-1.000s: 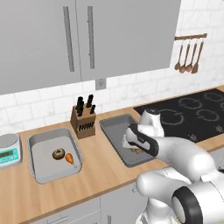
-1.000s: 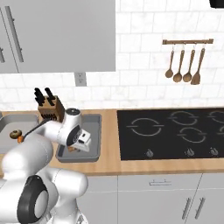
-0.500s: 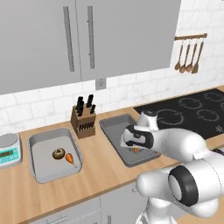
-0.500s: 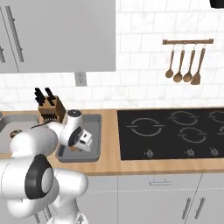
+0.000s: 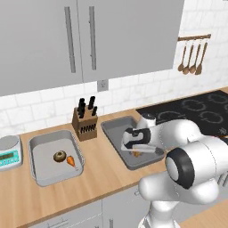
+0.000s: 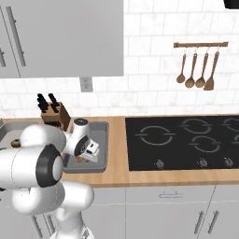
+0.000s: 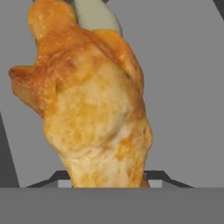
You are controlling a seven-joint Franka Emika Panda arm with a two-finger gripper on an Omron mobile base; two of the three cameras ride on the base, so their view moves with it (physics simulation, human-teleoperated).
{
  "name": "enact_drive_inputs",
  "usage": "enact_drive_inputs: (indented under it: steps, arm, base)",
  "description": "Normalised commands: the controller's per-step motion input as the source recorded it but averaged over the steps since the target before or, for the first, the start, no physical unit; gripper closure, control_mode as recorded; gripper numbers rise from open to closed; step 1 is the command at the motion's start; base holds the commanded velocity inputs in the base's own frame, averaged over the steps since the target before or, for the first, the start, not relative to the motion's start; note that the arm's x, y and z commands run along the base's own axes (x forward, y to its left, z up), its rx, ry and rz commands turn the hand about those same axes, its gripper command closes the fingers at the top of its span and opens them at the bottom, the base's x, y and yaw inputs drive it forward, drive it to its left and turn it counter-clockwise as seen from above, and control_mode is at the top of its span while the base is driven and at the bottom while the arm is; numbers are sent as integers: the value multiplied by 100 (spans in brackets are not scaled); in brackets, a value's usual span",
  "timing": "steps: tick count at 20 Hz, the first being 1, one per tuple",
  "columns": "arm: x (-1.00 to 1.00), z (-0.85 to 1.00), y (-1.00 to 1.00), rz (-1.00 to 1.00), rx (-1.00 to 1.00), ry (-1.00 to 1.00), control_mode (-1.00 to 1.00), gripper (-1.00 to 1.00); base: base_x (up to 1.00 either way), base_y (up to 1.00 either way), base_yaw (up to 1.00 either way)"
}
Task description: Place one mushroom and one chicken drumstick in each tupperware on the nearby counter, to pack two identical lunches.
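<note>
My gripper [image 5: 135, 152] reaches low into the darker grey tupperware [image 5: 113, 128] on the counter [image 5: 102, 178]. A chicken drumstick [image 7: 92, 100] lies close in front of the hand, between the fingers, and shows as an orange bit [image 5: 136, 154] under the hand. Whether the fingers still press on it is unclear. A pale rounded thing [image 7: 94, 15] peeks out behind it. From the right, the gripper [image 6: 82, 158] hangs over the same tupperware [image 6: 101, 128]. The light grey tupperware [image 5: 44, 176] to the left holds a mushroom [image 5: 59, 156] and another drumstick [image 5: 71, 160].
A knife block [image 5: 85, 119] stands between the two containers at the back. A small scale [image 5: 10, 152] sits at the far left. The black stovetop [image 6: 186, 140] lies right of the darker container. Wooden spoons [image 6: 198, 70] hang on the wall.
The hand has sunk slightly lower into the darker container with the drumstick, and the arm's elbow has swung forward. The food in the light grey container has not moved.
</note>
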Motion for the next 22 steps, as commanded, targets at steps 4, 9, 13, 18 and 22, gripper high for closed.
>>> enact_drive_inputs:
  steps: [4, 9, 13, 18, 22]
  arm:
    - [-25, -5, 0, 0, 0, -2, -100, -100]
    - [-74, 28, 0, 0, 0, -6, -100, -100]
    - [-91, 56, -1, 0, 0, -15, -100, -100]
    - [-72, 73, 0, 0, 0, -17, -100, -100]
    - [-55, 88, 0, 0, 0, -16, -100, -100]
  base:
    - [0, 0, 0]
    - [0, 0, 0]
    - [0, 0, 0]
    - [0, 0, 0]
    - [0, 0, 0]
